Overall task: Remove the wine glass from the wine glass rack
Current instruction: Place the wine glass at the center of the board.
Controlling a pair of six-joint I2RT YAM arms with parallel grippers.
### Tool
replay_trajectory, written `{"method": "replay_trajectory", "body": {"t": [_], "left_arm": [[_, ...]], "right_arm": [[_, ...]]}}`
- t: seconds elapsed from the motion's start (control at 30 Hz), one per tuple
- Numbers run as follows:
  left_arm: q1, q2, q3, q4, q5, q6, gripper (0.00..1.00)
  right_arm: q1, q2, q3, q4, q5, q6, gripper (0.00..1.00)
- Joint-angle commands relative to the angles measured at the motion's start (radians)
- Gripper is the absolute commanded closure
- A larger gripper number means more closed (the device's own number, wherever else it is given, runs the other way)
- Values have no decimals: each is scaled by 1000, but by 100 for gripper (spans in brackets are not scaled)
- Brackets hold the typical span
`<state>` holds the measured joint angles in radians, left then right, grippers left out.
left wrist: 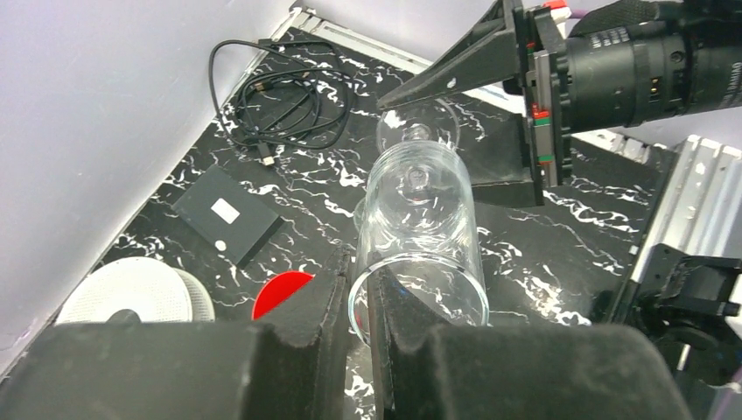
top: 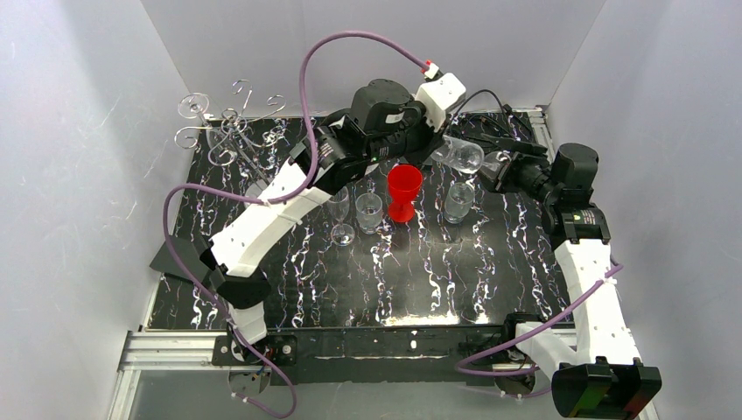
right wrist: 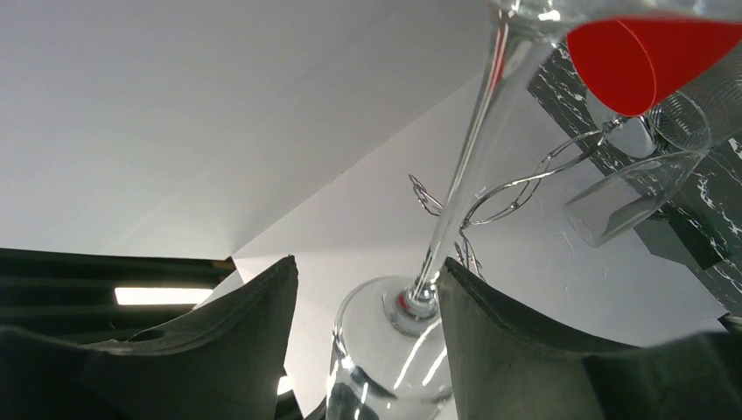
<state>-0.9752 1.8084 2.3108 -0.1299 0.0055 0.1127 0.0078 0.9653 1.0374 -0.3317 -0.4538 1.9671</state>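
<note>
Fingers [left wrist: 306, 319] of left gripper [left wrist: 360, 284]: clenched on rim wall of wine glass [left wrist: 420, 219]; bowl tipped sideways, clear of black marbled table [left wrist: 542, 254]. At foot end: right gripper [right wrist: 367, 280] spread, fingers flanking stem just above foot, not closed on it. From left wrist: white ribbed spool [left wrist: 131, 293], flat black box [left wrist: 227, 214], coiled cable [left wrist: 280, 96]. From top: whole layout, red goblet [top: 404, 191] standing mid-table, wine glass rack [top: 232, 131] at far left corner, well apart from held glass.
</note>
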Motion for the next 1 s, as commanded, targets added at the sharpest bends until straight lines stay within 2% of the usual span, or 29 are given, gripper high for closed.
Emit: {"method": "replay_trajectory", "body": {"t": [0.0,0.6,0.97], "left_arm": [[-3,-10,65,35,-67,64,100],[-3,-13,116,9,-95,142,100],[-3,-114,26,-96,-98,151,100]], "right_arm": [[4,-23,-4,61,-19,13,32],[3,-19,34,23,-2,-61,32],[-10,-23,92,-53,68,-205,32]]}}
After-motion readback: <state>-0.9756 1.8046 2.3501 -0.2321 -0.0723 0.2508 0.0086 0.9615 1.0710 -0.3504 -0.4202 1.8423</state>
